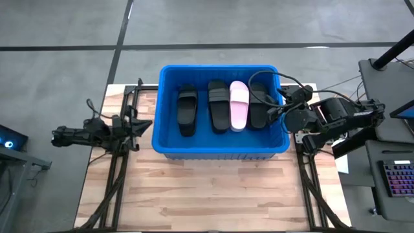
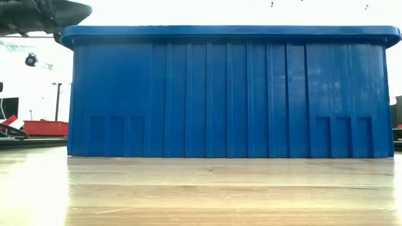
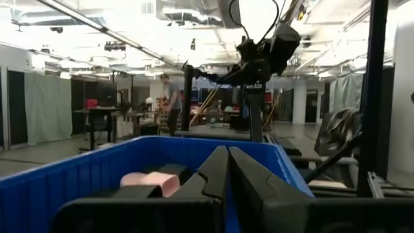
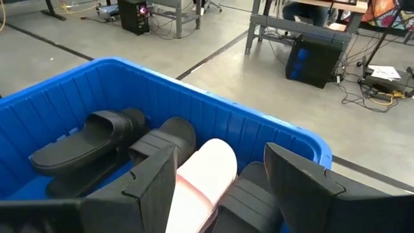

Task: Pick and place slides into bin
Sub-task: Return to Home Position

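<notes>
The blue bin [image 1: 220, 150] stands at the middle of the wooden table and fills the low view [image 2: 226, 94]. In it lie four black slides [image 1: 187, 111] [image 1: 218, 105] [image 1: 258, 103] and one pale pink slide [image 1: 239, 105], the two leftmost black ones stacked one on the other. My right gripper [image 1: 279, 111] is open and empty over the bin's right rim, above the rightmost black slide [image 4: 252, 194]. The pink slide [image 4: 200, 175] lies beside that black slide. My left gripper [image 1: 146, 125] is shut and empty just outside the bin's left wall, fingers [image 3: 228, 165] pointing at the bin.
Bare wooden tabletop [image 1: 213, 191] lies between the bin and the near edge. A desk with a keyboard [image 1: 396, 186] stands to the right of the table. A person [image 3: 173, 97] stands far off in the room behind.
</notes>
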Tool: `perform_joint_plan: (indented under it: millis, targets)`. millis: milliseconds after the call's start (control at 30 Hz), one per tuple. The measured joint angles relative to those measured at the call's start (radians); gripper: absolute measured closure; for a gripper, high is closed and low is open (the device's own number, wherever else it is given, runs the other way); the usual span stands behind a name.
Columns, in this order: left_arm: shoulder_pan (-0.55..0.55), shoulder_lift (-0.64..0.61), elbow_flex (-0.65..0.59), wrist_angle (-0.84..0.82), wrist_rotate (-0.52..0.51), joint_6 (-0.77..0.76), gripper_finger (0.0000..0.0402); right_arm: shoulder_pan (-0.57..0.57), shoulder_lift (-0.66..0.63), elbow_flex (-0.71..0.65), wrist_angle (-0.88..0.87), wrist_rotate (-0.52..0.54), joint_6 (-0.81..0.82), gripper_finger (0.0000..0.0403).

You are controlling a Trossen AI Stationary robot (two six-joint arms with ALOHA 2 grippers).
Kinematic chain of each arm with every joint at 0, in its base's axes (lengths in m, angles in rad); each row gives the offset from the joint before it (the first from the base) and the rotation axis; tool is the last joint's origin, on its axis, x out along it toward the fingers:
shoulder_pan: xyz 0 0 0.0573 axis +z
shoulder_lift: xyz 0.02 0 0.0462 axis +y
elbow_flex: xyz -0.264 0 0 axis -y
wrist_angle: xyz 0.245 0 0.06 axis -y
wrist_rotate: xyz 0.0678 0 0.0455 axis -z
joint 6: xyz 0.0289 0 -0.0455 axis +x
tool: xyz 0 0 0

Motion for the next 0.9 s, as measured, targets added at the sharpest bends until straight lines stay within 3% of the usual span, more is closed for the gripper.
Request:
perform_joint_plan:
  millis: [100,267,367,500,633,800,900]
  targets:
    - [0.0,-0.005,-0.028,0.011,0.005,-0.02,0.0402,0.001,0.0,-0.006,0.002,-0.002,0.001,0.0179]
    - [0.0,-0.018,-0.126,0.201,0.033,-0.028,0.0402,0.039,-0.002,-0.041,0.055,-0.002,-0.031,0.0179]
    - [0.0,-0.009,-0.173,0.294,0.025,-0.034,0.0401,0.062,-0.005,-0.096,0.142,-0.002,-0.034,0.0179]
    - [0.0,-0.016,-0.173,0.283,0.022,-0.078,0.0401,0.089,-0.006,-0.21,0.352,-0.045,-0.065,0.0179]
    - [0.0,-0.016,-0.173,0.289,0.021,-0.007,0.0401,0.08,-0.008,-0.34,0.738,-0.226,-0.229,0.0179]
    - [0.0,-0.01,-0.171,0.289,-0.03,0.025,0.0401,-0.006,0.0,-0.499,1.411,-0.672,-0.503,0.0192]
    - [0.0,-0.017,-0.162,0.292,-0.057,0.026,0.0401,-0.077,0.002,-0.55,1.568,-0.818,-0.568,0.0216]
